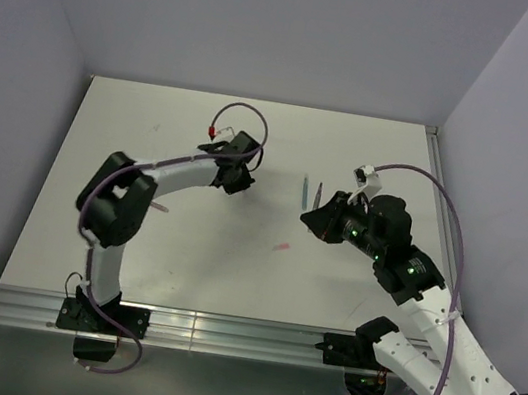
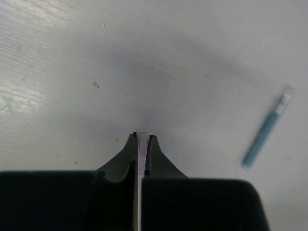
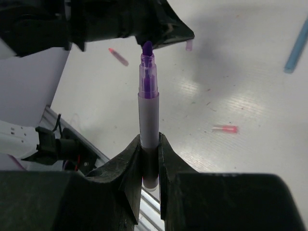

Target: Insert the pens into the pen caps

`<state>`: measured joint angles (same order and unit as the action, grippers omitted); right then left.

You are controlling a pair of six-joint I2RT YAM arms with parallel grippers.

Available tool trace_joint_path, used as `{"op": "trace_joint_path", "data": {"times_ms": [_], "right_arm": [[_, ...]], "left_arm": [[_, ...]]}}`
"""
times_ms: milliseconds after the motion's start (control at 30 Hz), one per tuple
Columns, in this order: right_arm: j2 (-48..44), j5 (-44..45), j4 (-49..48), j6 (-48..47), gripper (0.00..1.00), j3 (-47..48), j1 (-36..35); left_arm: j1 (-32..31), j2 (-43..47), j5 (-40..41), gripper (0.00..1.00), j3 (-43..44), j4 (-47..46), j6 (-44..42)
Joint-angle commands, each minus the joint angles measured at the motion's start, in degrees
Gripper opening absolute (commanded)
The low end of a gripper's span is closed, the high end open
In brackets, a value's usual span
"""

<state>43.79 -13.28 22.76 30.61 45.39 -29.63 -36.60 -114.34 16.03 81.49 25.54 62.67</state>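
- Judged from how things lie, the task is at an early stage: one pen and one cap are each gripped, but not joined.
- The right gripper point(image 3: 150, 144) is clenched on a pen point(image 3: 148, 91) at the centre of its frame. The barrel is pale lilac and the bare purple tip points up the frame.
- The left gripper point(image 2: 141, 138) is clenched on a cap point(image 2: 143, 131), a thin clear tube tinted pink, at lower centre. Its open end pokes past the fingertips.
- The blue pen point(image 2: 263, 137) lies loose on the table point(image 2: 72, 57) at the right.
- A pink cap point(image 3: 225, 129) lies loose, right of centre.
- Left to do: this insertion, then the loose pieces.
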Motion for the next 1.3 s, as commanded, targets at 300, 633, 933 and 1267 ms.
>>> {"op": "trace_joint_path", "data": {"times_ms": [300,633,933,1267], "right_arm": [[6.1,-2.9,-22.6,7.9,0.00,-2.0,-15.6],[14.7,-1.0,-38.8,10.9,0.00,1.1,-24.7],[20.1,-1.6,-40.3,10.3,0.00,4.7,-28.1],[21.3,-1.0,-37.7,8.7,0.00,6.7,-29.0]], "left_arm": [[9.1,51.6,-23.1,0.00,-28.7,-31.3,-8.9],[11.5,69.4,-32.5,0.01,-42.5,-48.5,-8.5],[11.6,69.0,-35.9,0.00,-44.1,-54.8,-5.7],[11.6,68.6,-37.7,0.00,-44.3,-56.2,-4.4]]}}
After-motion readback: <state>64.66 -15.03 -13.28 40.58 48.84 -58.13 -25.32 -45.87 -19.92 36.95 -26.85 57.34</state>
